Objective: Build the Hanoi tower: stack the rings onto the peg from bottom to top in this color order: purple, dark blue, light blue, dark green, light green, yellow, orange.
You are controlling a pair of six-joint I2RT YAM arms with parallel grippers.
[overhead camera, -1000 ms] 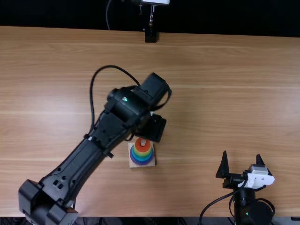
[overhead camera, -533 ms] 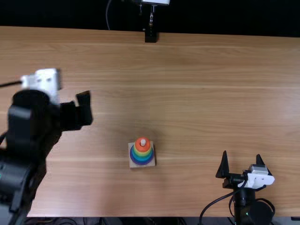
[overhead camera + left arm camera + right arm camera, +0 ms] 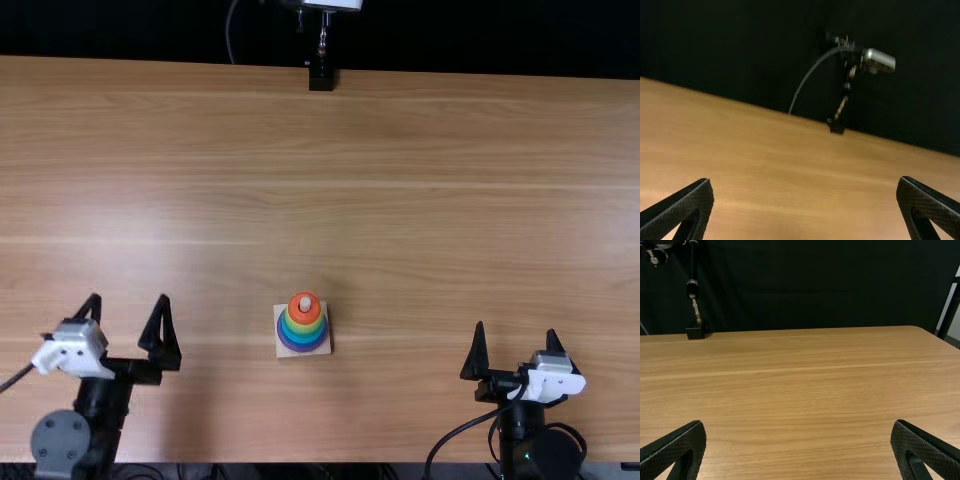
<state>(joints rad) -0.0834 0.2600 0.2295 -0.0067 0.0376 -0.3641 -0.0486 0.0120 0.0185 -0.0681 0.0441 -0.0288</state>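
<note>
The left gripper (image 3: 129,296) has tapering black fingers (image 3: 163,335), textured pads (image 3: 689,206) and a white block (image 3: 75,353) on it. Near it is a grey disc (image 3: 61,441) (dark dots speckle it). Well apart from it, the black right arm (image 3: 517,440) has black cables (image 3: 450,438).

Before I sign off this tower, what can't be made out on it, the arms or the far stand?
- Peg below its tip: top view, hidden by the rings.
- Middle rings: top view, bands too thin to tell each shade or count.
- Left arm and right arm bases: top view, bottom edge.
- Stand's upper end: top view, top edge.
</note>
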